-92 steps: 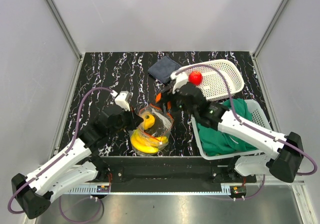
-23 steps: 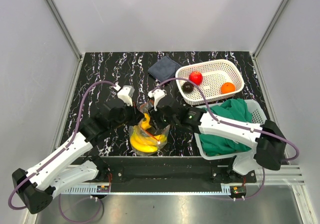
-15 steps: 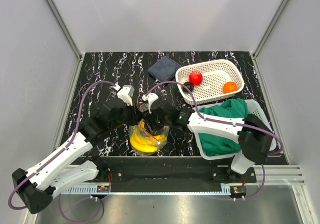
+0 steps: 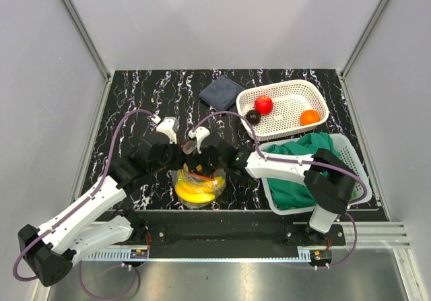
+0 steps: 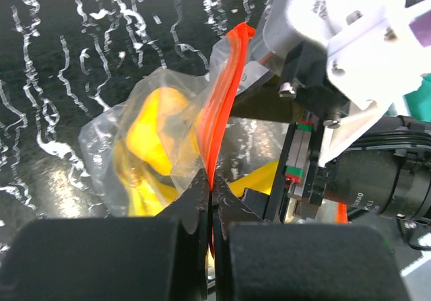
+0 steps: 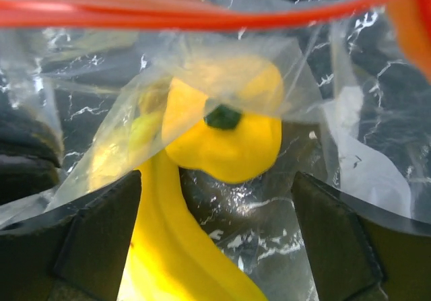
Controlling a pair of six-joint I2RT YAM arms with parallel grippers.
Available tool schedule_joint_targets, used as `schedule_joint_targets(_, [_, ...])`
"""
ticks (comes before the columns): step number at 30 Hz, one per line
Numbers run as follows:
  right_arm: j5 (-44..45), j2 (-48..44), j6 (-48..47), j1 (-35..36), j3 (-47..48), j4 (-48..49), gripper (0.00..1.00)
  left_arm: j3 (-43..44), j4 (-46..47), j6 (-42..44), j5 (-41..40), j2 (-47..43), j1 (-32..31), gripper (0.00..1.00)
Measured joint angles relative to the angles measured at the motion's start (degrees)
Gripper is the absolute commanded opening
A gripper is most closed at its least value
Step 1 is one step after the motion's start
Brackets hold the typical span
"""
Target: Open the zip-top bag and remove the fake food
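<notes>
Returning to the bag (image 4: pixel 196 185) for the next piece

Right end effector (image 6: pixel 217 237) is back from the basket (image 4: pixel 318 100), where the orange (image 4: pixel 308 117) now lies with the apple (image 4: pixel 263 104) and dark fruit (image 4: pixel 252 116). Its jaws have spread wide at the bag's mouth, holding nothing, with the pepper (image 6: pixel 225 139) and bananas (image 6: pixel 168 254) just ahead. Left end effector (image 5: pixel 209 207) stays clamped on the zip strip (image 5: pixel 219 112), keeping the bag on the table (image 4: pixel 148 99) open. Two pieces remain, I'd say.
</notes>
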Motion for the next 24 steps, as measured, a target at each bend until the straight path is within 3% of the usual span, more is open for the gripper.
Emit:
schedule_joint_targets(15, [0.4,6.6,-2.0,-0.2,-3.0,17.2,0.98,-0.3,-2.6,1.1,-4.6,1.8,0.9,0.0])
schedule_joint_targets(18, [1.2,8.3,-2.2,-0.1,-2.7,18.1,0.86,-1.2,-2.5,1.1,-5.3,2.3,1.0,0.0])
schedule_joint_targets(22, [2.6,9.0,-2.9,-0.1,-2.4,19.0,0.51,-1.5,-1.5,0.7,-5.3,2.1,1.0,0.0])
schedule_joint_targets(23, [2.7,9.0,-3.3,-0.1,-2.4,19.1,0.37,-1.5,-0.9,0.4,-5.2,1.9,1.0,0.0])
schedule_joint_targets(24, [2.9,9.0,-3.5,0.0,-2.4,19.2,0.32,-1.5,-0.3,0.2,-5.2,1.6,1.0,0.0])
